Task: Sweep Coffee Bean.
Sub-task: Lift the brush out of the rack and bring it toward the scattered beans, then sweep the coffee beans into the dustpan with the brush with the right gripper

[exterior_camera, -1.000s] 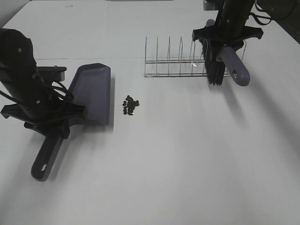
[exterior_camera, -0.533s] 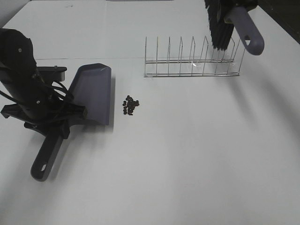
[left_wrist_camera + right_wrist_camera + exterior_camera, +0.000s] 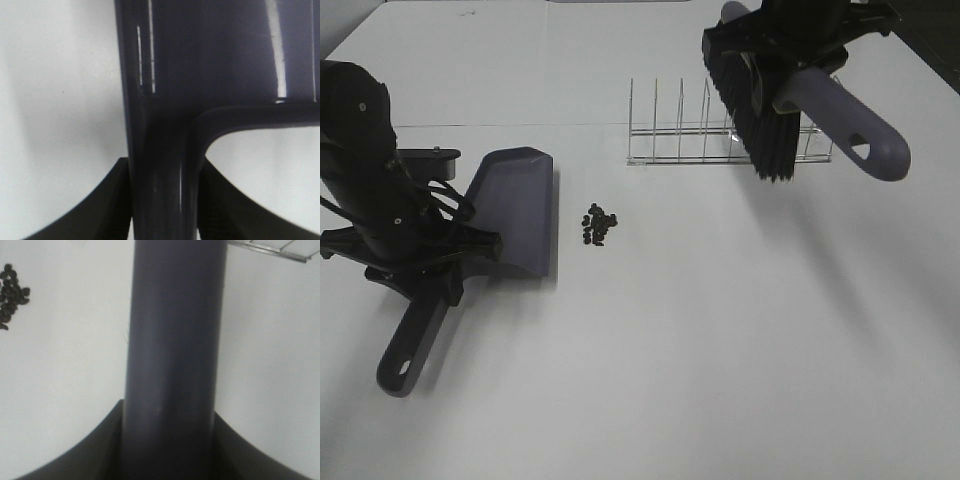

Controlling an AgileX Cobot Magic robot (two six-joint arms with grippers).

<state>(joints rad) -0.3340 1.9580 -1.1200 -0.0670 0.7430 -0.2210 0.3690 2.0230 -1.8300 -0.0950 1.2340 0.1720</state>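
Observation:
A small pile of dark coffee beans (image 3: 599, 226) lies on the white table, just right of the grey-purple dustpan (image 3: 515, 205). My left gripper (image 3: 432, 268) is shut on the dustpan's handle (image 3: 157, 165), with the pan resting on the table and its open edge facing the beans. My right gripper (image 3: 800, 60) is shut on the handle (image 3: 172, 355) of a brush and holds it in the air over the wire rack; its black bristles (image 3: 760, 110) point down. The beans also show in the right wrist view (image 3: 12, 292).
A wire rack (image 3: 725, 135) with upright dividers stands at the back right, below and behind the brush. The table's far edge runs along the top of the exterior view.
My right gripper lifted the brush out of the rack, then swung it left and forward toward the middle. My left gripper shifted the dustpan slightly left and down.

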